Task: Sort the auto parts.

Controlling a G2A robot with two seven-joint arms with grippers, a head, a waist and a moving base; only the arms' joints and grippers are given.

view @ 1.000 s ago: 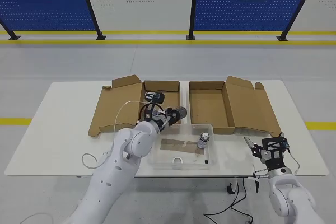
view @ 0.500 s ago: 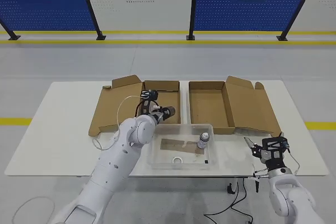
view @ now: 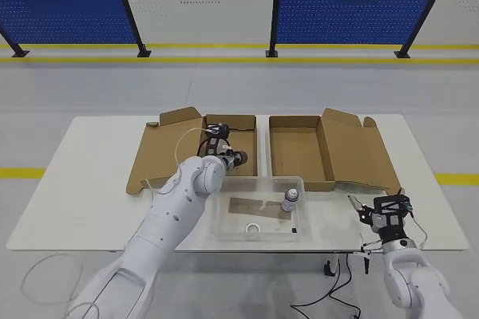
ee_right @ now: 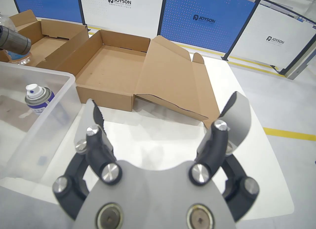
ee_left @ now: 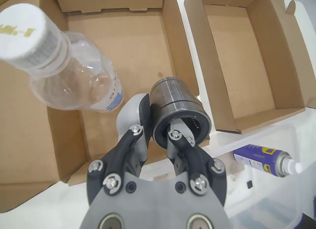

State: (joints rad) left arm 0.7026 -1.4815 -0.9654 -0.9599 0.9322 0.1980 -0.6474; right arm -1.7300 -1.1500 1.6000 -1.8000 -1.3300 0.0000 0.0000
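In the left box (ee_left: 138,42) a bottle (ee_left: 74,76) stands upright, and the left gripper (ee_left: 158,121) hangs just beside it over the box floor. It is clamped on a steel bearing (ee_left: 177,106), one finger inside the bore and the other against the outer wall. That looks like the weak point. A pinch on a thin, smooth wall leaves the heavy sleeve free to swing or slide out, and a tilt of the wrist could be enough to start it. If it slips or is let go too near the bottle, it could knock the bottle over. Let go too near the box's inner wall, it could catch the edge and roll toward the bin (ee_left: 271,205), where a spray can (ee_left: 261,159) waits. The right box (ee_left: 237,62) holds nothing. The right gripper (ee_right: 164,106) sits well apart at the table's right edge, jaws spread wide on nothing. The left wrist view alone shows the through-the-bore grip and how close the bottle is; from above the arm covers both. The top view shows how far apart the arms are, and the right wrist view settles that its jaws are bare.
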